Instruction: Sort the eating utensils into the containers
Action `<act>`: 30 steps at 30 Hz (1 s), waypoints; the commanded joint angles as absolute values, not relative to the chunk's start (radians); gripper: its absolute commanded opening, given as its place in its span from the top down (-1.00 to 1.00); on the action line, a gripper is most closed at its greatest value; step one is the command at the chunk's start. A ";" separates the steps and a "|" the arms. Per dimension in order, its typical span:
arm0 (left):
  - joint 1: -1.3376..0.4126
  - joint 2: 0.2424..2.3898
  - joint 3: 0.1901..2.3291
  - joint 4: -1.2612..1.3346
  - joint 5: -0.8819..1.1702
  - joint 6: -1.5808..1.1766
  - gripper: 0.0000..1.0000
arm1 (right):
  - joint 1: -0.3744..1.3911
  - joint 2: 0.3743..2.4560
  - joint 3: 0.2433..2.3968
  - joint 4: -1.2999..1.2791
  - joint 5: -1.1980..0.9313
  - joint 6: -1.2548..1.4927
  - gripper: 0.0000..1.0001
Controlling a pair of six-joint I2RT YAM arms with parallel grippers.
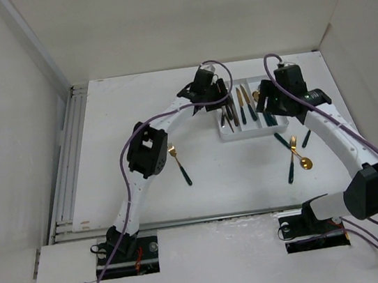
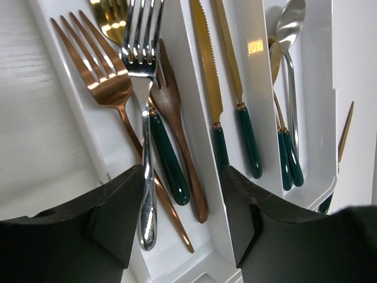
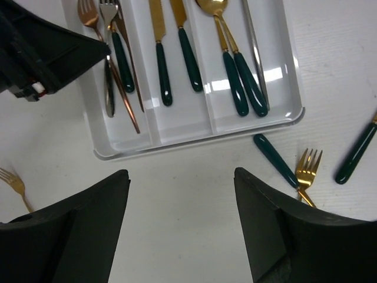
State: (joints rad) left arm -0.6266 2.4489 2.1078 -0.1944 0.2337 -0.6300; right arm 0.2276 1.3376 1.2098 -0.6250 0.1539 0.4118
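Note:
The white tray point(image 1: 251, 134) holds the containers, three long compartments. My left gripper point(image 2: 182, 177) hangs open over the left compartment point(image 2: 118, 177). A silver fork point(image 2: 145, 147) lies there beside its left finger, on a rose-gold fork point(image 2: 103, 82), a brown fork point(image 2: 177, 118) and a green-handled one point(image 2: 168, 156). Two green-handled knives point(image 2: 215, 88) lie in the middle compartment and spoons point(image 2: 288, 147) in the right one. My right gripper point(image 3: 181, 174) stands open and empty above bare table just in front of the tray rim point(image 3: 194, 141).
Loose utensils lie on the table: a gold fork point(image 3: 308, 168) and two green handles point(image 3: 274, 158) point(image 3: 356, 153) right of the tray, and another gold fork point(image 1: 180, 165) to the tray's left front. White walls enclose the table.

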 commanded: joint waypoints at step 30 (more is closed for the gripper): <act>-0.215 1.957 2.091 -0.476 -0.063 -0.290 -0.08 | -0.350 1.733 1.183 -0.676 0.113 0.396 -0.27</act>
State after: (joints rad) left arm -0.2283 2.0258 2.1067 -0.4774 -0.0830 -0.3283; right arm -0.3363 1.7172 1.1435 -0.6910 0.0765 0.4072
